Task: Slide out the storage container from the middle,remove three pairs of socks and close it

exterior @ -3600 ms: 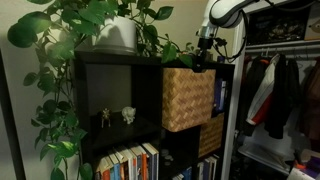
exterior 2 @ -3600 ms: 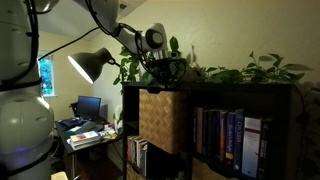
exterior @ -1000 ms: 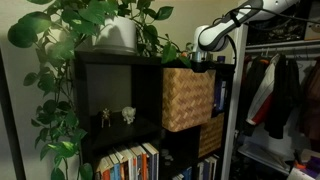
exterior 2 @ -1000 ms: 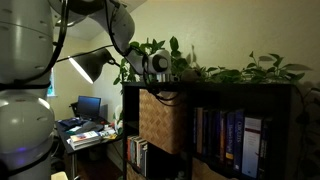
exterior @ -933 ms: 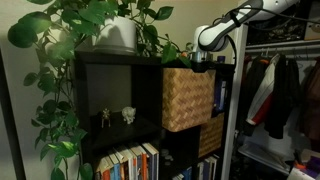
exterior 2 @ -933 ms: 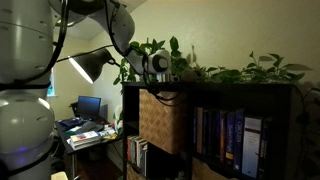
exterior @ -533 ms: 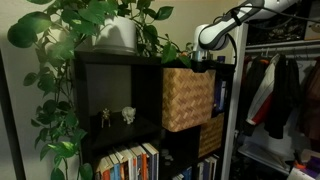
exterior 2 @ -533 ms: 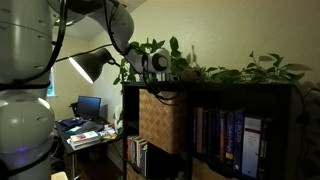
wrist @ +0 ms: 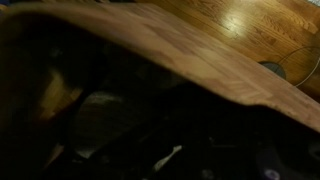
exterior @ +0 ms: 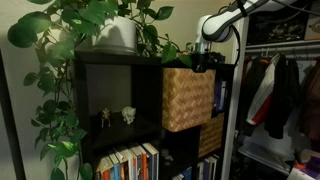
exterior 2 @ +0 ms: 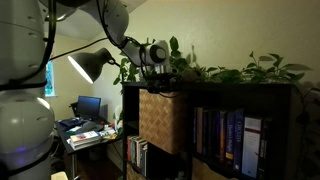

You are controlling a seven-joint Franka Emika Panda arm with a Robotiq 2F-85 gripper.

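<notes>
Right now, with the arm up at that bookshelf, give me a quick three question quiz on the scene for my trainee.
1. True or false: the storage container sticks out past the front of the shelf.
2. What stands in the shelf beside it? A) two small figurines B) a kettle C) a shoe
3. Fill in: the fingers at the container's top are ___.
Key: 1 true; 2 A; 3 shut.

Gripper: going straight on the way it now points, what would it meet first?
Pointing down, the gripper would likely enter the open top of the storage container; contents hidden, depth unclear.
</notes>
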